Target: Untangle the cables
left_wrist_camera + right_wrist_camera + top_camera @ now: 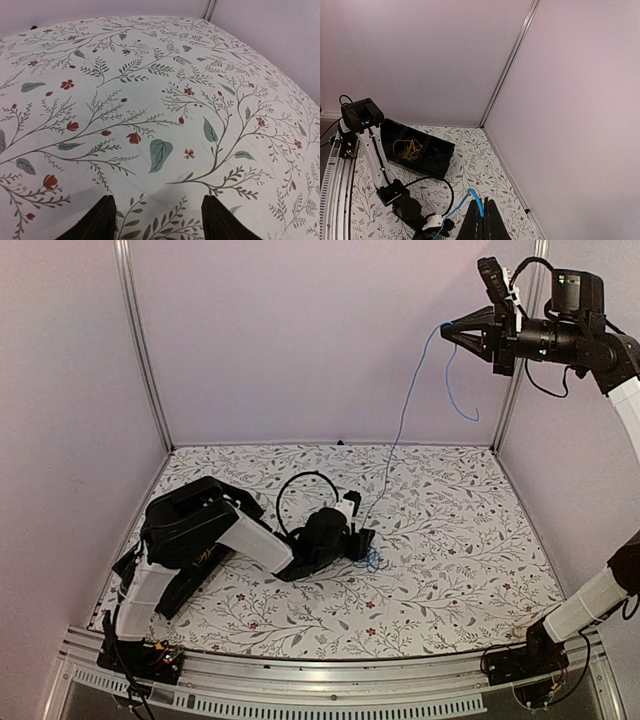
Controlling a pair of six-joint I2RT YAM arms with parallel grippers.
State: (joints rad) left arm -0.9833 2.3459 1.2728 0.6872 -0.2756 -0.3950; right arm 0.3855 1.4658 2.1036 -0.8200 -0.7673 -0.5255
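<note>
Dark fingers of the left gripper are seen at the lower edge of the left wrist view. They are held apart, low over the flowered table cover, and nothing is seen between them. High at the right, the right gripper is closed on the blue cable, which hangs down to a small blue tangle just beside the left gripper. Yellow cables and dark cables are kept in a black tray. If the blue cable is pulled higher while the tangle is not pinned, the knot is probably tightened, or the whole clump is lifted. The thin wire can also be lost from the closed jaws.
</note>
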